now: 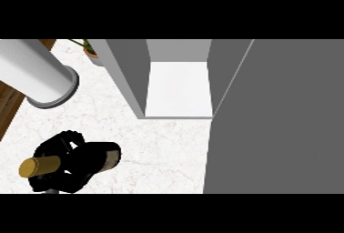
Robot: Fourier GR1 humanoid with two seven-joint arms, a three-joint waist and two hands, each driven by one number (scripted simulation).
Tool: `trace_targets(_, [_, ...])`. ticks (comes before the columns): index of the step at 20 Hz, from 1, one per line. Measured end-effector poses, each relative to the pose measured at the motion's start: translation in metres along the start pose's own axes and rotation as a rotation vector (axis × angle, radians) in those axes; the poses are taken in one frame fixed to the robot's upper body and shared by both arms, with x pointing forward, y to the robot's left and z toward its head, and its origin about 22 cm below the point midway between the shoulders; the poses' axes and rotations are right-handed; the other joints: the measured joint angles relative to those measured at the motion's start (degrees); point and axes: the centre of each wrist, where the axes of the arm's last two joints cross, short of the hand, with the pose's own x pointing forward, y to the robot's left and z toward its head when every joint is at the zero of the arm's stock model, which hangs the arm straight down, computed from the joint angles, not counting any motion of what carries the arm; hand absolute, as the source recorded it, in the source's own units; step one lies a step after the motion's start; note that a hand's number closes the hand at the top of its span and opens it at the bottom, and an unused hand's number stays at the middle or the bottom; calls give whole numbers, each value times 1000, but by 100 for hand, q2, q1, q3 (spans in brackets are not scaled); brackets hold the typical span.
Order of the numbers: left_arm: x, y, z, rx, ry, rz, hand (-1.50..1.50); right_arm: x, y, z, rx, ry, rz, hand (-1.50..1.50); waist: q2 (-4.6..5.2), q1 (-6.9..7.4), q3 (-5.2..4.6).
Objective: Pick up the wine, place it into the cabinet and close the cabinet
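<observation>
The wine bottle (106, 154) has a dark body and a gold cap (37, 166); it shows at the lower left over the white marble counter (154, 145), its cap pointing to the view's lower left. My left hand (64, 157) is curled round its neck and shoulder, hiding the middle of the bottle. The grey cabinet (129, 73) stands open at the top centre, with a bare white shelf (178, 88) inside. Its grey door (275, 118) is swung out and fills the right side. My right hand does not show.
A tall white cylinder with a grey rim (37, 75) stands at the upper left. A potted plant (91, 52) sits behind it beside the cabinet's left wall. The counter ends at a wooden edge (8, 107) on the left.
</observation>
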Motion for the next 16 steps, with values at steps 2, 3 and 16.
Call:
trace_targets(2, [13, -10, -2, -21, -9, 25, 150, 0, 4, -1, 9, 0, -18, -150, -4, 10, 0])
trace_targets(3, [20, -15, -3, -30, -13, 37, 150, -2, 2, 1, 7, 2, -12, -150, -6, 8, 0])
trace_targets(16, [94, -96, -35, -135, 12, 83, 150, 0, 5, -3, 18, -2, -18, -150, 6, -19, -2])
